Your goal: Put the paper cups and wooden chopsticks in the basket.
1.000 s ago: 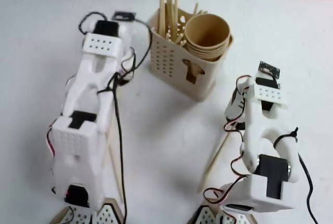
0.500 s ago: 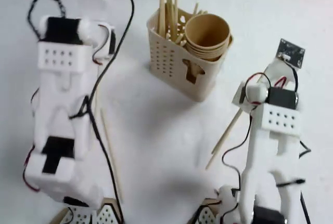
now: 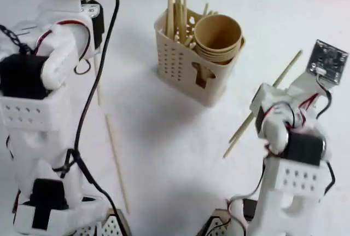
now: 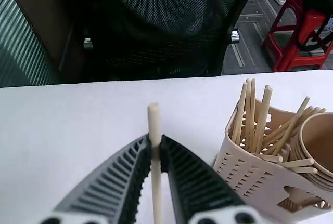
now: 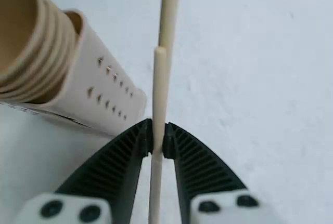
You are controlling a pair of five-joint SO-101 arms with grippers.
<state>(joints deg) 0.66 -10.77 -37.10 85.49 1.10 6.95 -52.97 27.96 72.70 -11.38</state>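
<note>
High view: the left arm's own links cover its working end, so the jaws are unreadable here. A chopstick [image 3: 97, 85] shows beside the arm's cable, its upper end hidden behind the arm. A loose chopstick [image 3: 116, 162] lies on the table [image 3: 164, 154], well apart from the basket [image 3: 188, 69]. The basket holds nested paper cups [image 3: 219, 36] and upright stored chopsticks [image 3: 175, 11]. The right arm hides the middle of a chopstick pair [image 3: 238, 134]; both ends stick out.

Left wrist view: the left gripper [image 4: 155, 141] is clamped on the single chopstick, whose tip stands just past the fingertips. The basket is near, off to one side.

Right wrist view: the right gripper [image 5: 157, 128] is pinched on the chopstick pair, one stick overlapping the other. The basket is just beside the sticks; whether they touch is unclear.
</note>
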